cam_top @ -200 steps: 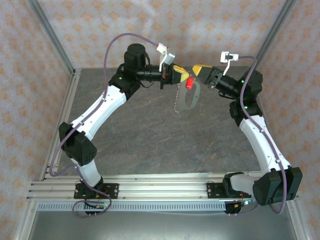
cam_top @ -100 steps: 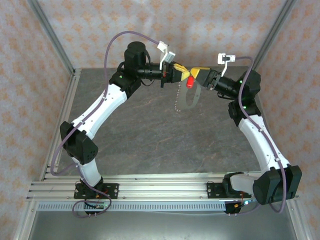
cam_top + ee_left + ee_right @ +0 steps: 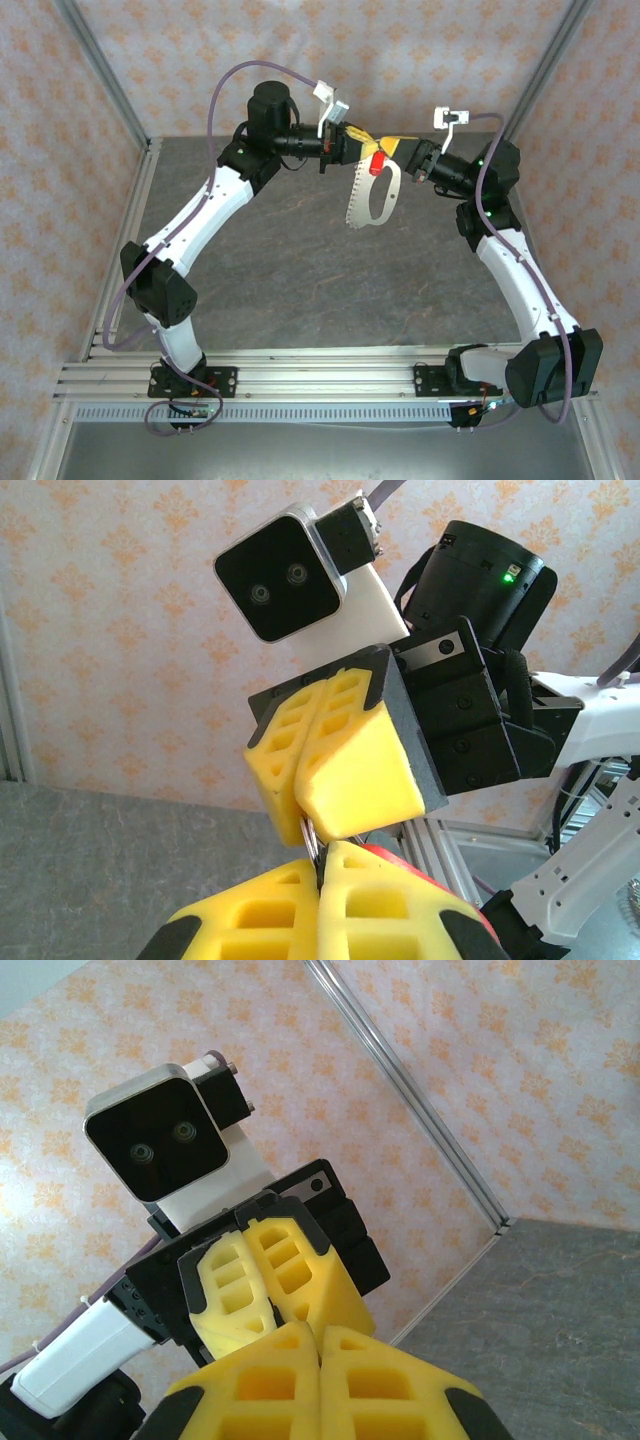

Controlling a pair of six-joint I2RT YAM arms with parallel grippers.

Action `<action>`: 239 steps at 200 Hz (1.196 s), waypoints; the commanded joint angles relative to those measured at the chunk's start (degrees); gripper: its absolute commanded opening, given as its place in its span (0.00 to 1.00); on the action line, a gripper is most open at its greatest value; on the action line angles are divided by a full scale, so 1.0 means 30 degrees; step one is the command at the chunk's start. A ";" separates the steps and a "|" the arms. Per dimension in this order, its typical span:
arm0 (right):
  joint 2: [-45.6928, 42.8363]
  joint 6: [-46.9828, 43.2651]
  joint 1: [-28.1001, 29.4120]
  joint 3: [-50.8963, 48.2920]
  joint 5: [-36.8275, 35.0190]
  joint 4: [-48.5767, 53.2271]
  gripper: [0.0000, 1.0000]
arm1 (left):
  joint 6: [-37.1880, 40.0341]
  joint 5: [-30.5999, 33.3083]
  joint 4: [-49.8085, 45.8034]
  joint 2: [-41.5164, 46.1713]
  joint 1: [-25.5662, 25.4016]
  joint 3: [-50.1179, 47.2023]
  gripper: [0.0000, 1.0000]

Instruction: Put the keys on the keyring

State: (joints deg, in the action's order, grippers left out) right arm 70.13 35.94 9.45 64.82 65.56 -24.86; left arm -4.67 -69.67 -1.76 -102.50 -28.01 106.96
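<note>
The flat toothed plate hangs above the bench [image 3: 280,270], red key [image 3: 378,163] at its top, just under both tools. The left tool [image 3: 322,860] pinches the keyring's upper end; the right tool [image 3: 318,1338], pressed together, meets it tip to tip.

Red key [image 3: 378,166], silvery toothed plate, grey marbled tbl [image 3: 300,270], orange-floral walls [image 3: 400,50].

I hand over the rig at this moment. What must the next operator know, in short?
Left gripper: shut on the top of the keyring, above the table.
Right gripper: shut, tip to tip with the left; what it grips is hidden.
A flat toothed plate hangs below them, the red key at its top.
Done: both lifted.
To do: I cannot tell if the key is threaded; check, then finish.
</note>
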 commanded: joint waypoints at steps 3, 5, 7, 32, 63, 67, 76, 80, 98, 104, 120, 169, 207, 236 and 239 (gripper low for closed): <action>-0.0171 -0.0380 0.0203 -0.0165 -0.0002 -0.0163 0.00 | -0.0082 0.0560 0.0156 -0.0003 0.0007 0.0764 0.00; -0.0209 -0.0380 0.0214 -0.0161 -0.0101 -0.0117 0.00 | -0.0077 0.0668 0.0142 0.0018 -0.0005 0.0749 0.00; -0.0204 -0.0372 0.0210 -0.0161 -0.0200 -0.0083 0.00 | -0.0083 0.0746 0.0146 0.0053 -0.0008 0.0723 0.00; -0.0347 -0.0077 0.0204 -0.0240 -0.1140 -0.0026 0.00 | -0.0531 0.2558 0.0399 0.0533 0.0177 0.0173 0.24; -0.0637 0.0245 0.0207 -0.0679 -0.2150 -0.0258 0.00 | -0.2799 0.4998 0.3284 0.1564 0.0703 -0.1856 0.44; -0.0663 0.0304 0.0217 -0.0729 -0.2212 -0.0334 0.00 | -0.3036 0.5350 0.3688 0.1742 0.0737 -0.2158 0.45; -0.0644 0.0382 0.0202 -0.0887 -0.2306 -0.0468 0.00 | -0.3381 0.6236 0.4237 0.2110 0.0811 -0.2807 0.50; -0.0667 0.0389 0.0217 -0.0918 -0.2341 -0.0465 0.00 | -0.3470 0.6583 0.4372 0.2260 0.0815 -0.3052 0.52; -0.0565 0.0406 0.0218 -0.1084 -0.2451 -0.0498 0.00 | -0.3800 0.7737 0.4893 0.2892 0.0811 -0.4016 0.61; -0.0541 0.0411 0.0203 -0.1138 -0.2427 -0.0552 0.00 | -0.4007 0.8111 0.5009 0.3063 0.0812 -0.4298 0.66; -0.0451 0.0337 0.0203 -0.1257 -0.2320 -0.0618 0.00 | -0.4236 0.8675 0.5064 0.3363 0.0811 -0.4867 0.75; -0.0541 0.0126 0.0178 -0.1810 -0.1802 -0.1042 0.00 | -0.6936 1.0528 0.6090 0.3806 0.0803 -0.6742 0.79; -0.0673 0.0236 0.0184 -0.2707 -0.1906 -0.1611 0.00 | -0.9272 1.0373 0.6932 0.4162 0.0642 -0.8123 0.72; -0.1487 -0.0079 0.0172 -0.3274 -0.1571 -0.1617 0.00 | -0.8759 0.9691 0.7486 0.4532 0.0031 -0.8978 0.63; -0.1520 -0.0111 0.0183 -0.3307 -0.1571 -0.1615 0.00 | -0.8329 0.9586 0.7389 0.4545 -0.0019 -0.8943 0.62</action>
State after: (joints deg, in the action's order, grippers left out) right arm 68.93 36.82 9.69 55.44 59.16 -25.15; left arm -29.89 -39.57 16.19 -91.72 -26.26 80.75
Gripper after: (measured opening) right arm 0.043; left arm 0.651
